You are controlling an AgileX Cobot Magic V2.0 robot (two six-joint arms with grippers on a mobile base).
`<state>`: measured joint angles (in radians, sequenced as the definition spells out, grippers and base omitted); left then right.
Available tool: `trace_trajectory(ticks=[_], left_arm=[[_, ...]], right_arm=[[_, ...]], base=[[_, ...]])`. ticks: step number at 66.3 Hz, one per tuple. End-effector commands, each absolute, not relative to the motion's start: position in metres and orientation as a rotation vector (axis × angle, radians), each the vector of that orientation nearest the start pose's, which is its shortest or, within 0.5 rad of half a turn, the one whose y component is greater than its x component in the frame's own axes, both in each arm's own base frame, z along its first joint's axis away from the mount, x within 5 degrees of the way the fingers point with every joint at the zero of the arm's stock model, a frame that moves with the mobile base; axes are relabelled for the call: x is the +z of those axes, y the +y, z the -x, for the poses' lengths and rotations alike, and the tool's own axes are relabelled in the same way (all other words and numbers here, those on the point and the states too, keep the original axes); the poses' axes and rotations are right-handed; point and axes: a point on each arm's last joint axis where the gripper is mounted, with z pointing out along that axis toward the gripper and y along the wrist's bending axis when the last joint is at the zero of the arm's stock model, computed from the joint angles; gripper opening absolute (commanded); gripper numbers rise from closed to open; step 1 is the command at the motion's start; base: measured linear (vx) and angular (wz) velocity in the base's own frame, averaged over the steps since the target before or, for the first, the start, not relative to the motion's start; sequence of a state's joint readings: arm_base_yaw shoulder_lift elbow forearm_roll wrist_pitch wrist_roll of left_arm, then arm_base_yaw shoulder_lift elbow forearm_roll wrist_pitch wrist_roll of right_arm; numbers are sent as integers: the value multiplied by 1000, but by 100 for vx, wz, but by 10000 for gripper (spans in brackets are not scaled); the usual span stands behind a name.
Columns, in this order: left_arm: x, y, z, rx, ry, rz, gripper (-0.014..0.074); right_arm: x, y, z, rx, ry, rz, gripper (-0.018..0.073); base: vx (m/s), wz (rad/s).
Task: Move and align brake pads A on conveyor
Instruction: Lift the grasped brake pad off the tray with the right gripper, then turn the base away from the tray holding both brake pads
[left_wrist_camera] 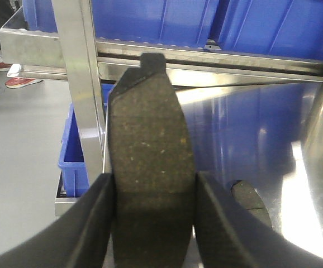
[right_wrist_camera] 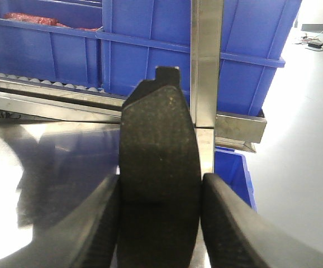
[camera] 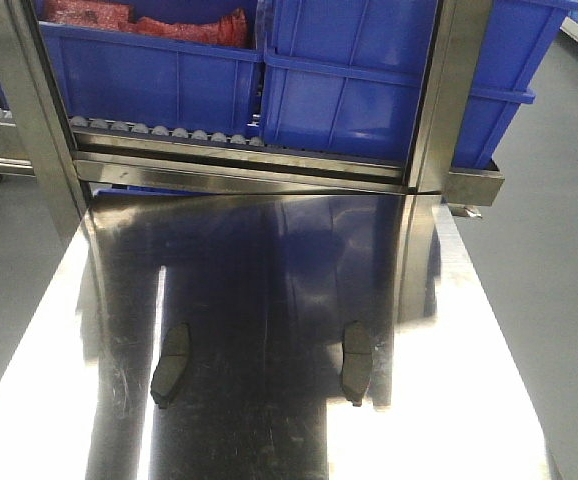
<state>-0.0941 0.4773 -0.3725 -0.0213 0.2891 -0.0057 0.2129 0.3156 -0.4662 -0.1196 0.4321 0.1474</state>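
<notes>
Brake pads A point(camera: 172, 365): two flat on desk point(camera: 269, 260), well apart. Left claw point(left_wrist_camera: 153, 184) clamped on third pad point(left_wrist_camera: 150, 128) above desk; right claw point(right_wrist_camera: 160, 184) clamped on fourth pad point(right_wrist_camera: 158, 128). Conveyor visible; apparently none delivered.

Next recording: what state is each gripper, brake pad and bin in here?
Left gripper: shut on a dark grey curved brake pad.
Right gripper: shut on a second dark grey brake pad.
Two loose dark grey pads: lying flat, apart, on the shiny steel table.
Blue plastic bins: on the roller rack, one holding red items.
</notes>
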Motion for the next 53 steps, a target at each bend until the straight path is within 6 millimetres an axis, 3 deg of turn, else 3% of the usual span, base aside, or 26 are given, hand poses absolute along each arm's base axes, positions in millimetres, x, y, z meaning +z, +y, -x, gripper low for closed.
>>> trace_trajectory(ticks=[1,35,53], left_arm=[[295,-11,-107,-104,1760,-58,-6],[295,-11,-107,-104,1760,-58,-6],[295,-11,-107,-104,1760,-58,-6]], right_arm=[[328,11,-71,145,1639,122,-4],[328,11,-71,144,1639,123,-4],[328,11,-71,142,1639,123,-4]], base=[[0,0],[-1,3],[-11,45]])
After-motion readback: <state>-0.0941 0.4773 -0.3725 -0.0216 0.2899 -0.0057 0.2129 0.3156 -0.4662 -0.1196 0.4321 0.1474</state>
